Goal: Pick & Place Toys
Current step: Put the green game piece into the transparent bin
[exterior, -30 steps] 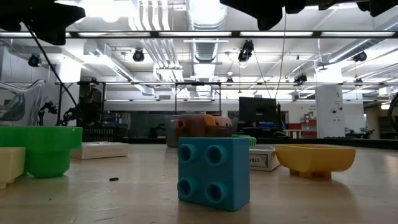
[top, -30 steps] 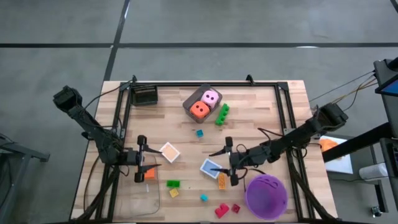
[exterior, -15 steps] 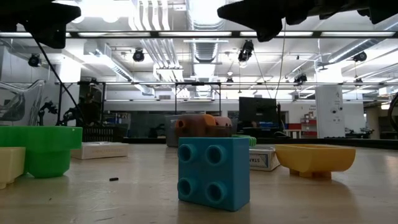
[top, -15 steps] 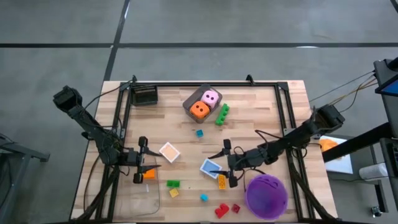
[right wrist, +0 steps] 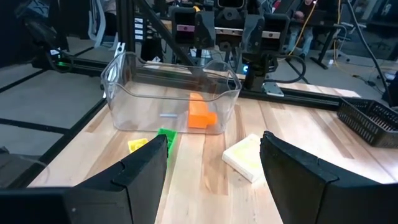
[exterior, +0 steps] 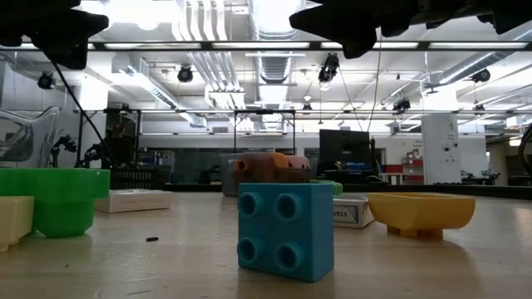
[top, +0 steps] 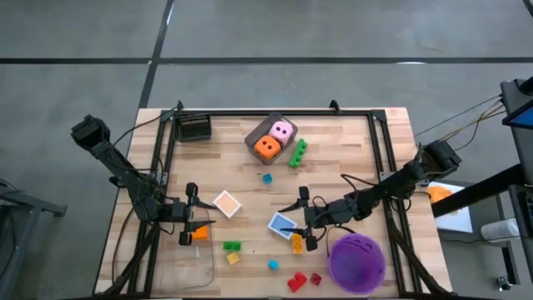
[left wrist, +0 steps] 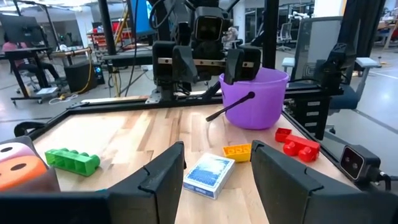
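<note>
While surveying from above: find right gripper [top: 306, 218] spread, empty; blue tile [top: 281, 223] just beside at 9 o'clock, nearer this arm. Find left gripper [top: 188, 215] spread, empty, well apart at 9 o'clock.

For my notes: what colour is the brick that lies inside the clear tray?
Orange. The brick shows best in the right wrist view.
</note>
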Controlling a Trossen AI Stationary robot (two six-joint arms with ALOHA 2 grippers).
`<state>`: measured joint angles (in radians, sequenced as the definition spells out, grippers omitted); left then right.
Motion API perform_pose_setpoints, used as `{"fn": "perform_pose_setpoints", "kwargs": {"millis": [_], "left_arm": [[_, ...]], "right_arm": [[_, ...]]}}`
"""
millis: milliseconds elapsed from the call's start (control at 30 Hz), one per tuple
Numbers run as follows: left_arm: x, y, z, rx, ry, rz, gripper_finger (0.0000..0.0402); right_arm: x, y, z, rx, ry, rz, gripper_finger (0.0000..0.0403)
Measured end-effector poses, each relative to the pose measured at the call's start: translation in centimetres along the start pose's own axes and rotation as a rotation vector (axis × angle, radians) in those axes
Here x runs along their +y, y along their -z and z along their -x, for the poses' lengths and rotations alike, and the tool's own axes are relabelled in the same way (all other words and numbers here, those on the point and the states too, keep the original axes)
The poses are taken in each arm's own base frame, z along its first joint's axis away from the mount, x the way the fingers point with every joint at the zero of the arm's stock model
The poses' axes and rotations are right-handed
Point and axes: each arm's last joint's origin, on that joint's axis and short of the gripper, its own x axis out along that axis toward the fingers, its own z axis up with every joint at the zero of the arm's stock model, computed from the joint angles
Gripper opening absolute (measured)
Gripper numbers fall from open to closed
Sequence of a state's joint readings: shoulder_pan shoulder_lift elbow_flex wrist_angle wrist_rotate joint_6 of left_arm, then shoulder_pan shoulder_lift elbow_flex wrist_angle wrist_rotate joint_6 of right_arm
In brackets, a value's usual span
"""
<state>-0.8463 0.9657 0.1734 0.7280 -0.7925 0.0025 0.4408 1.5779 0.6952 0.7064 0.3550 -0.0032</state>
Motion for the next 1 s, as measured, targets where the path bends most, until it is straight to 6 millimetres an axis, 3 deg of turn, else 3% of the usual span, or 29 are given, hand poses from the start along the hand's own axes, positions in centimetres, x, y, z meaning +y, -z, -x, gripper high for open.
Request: {"fn": "perform_pose_setpoints", "kwargs": {"millis": [333,567,767,1000], "left_arm": [[-0.1,0.0,-0.2,0.033,0.004,0.033,0.0184],[-1.4,-2.5,-1.7,0.205,-0.020,-0.045,0.0184],[-3.5,-4.8,-4.4,0.315,-0.007,-0.141,0.0184],[-5.7,-5.8,-9.1,0.554,0.119,-0.139,0.0197]], "right_arm": [[0.1,0.5,-0.2,0.018,0.000,-0.004,0.0249],[0.1,0.8,-0.2,0.051,0.000,0.008,0.0249],[0.1,1.4,-0.2,0.110,0.002,0.006,0.0249],[0.2,1.6,-0.1,0.129,-0.001,0.002,0.0249]]}}
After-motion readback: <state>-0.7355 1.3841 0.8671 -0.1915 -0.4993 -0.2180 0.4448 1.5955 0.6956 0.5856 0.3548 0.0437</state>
